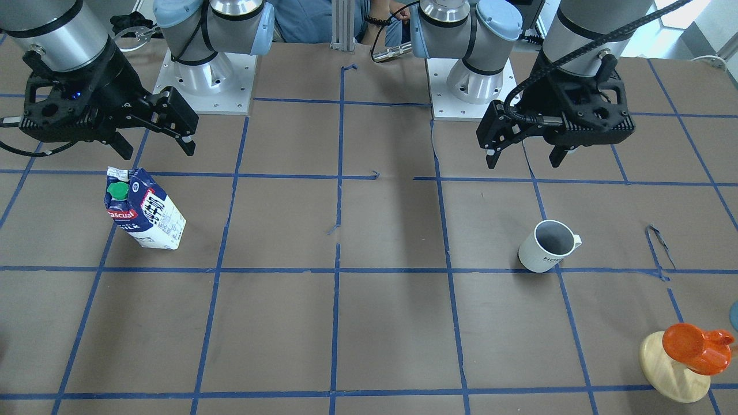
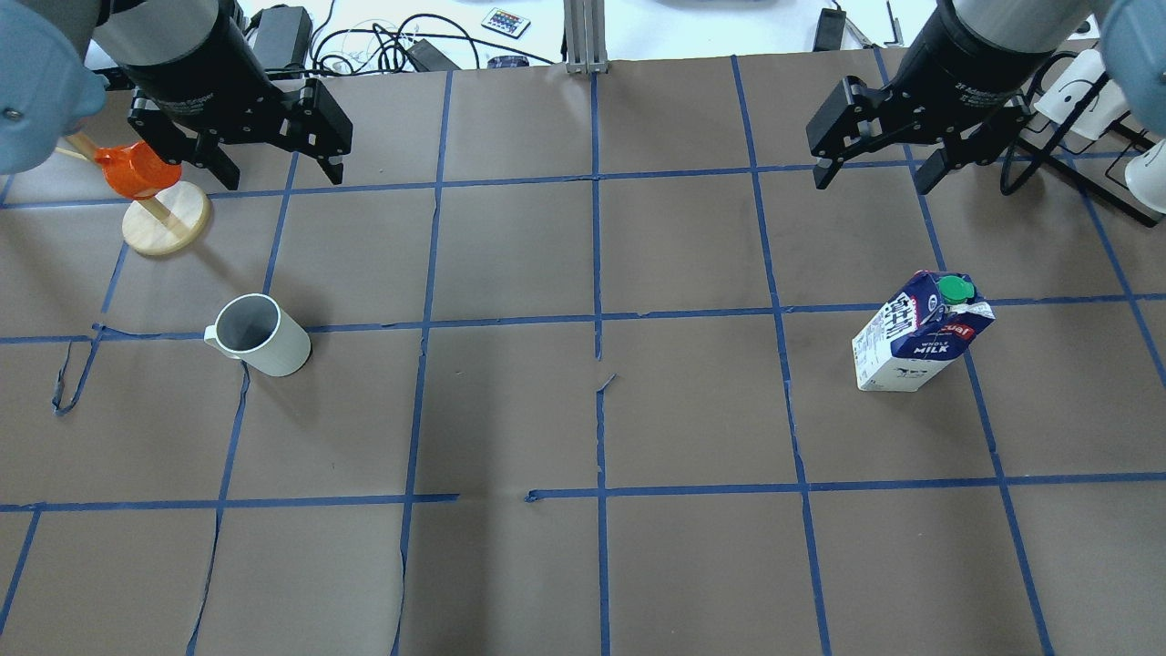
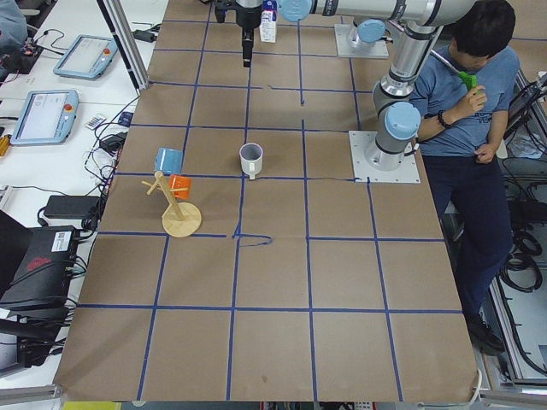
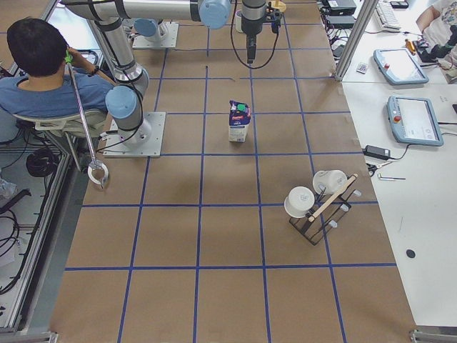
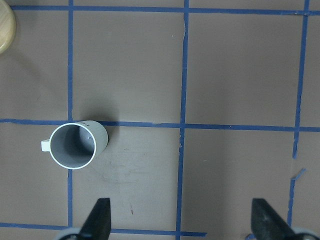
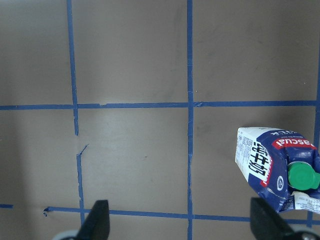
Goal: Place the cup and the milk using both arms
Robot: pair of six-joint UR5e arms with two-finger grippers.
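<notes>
The white cup [image 1: 545, 246] stands upright on the brown table, its handle to the side; it also shows in the overhead view [image 2: 260, 335] and the left wrist view [image 5: 75, 146]. My left gripper [image 1: 523, 160] is open and empty, hovering above the table behind the cup [image 2: 278, 173]. The milk [image 1: 144, 210] stands upright with its green cap on top, also in the overhead view [image 2: 920, 344] and the right wrist view [image 6: 277, 167]. My right gripper [image 1: 157, 151] is open and empty, above and behind the milk [image 2: 873, 180].
An orange cup on a wooden-disc stand [image 2: 146, 196] is on my left side. A black rack with white mugs [image 4: 318, 204] stands on my right side. A seated person [image 3: 470, 85] is behind the arm bases. Blue tape lines grid the table [image 2: 601, 410].
</notes>
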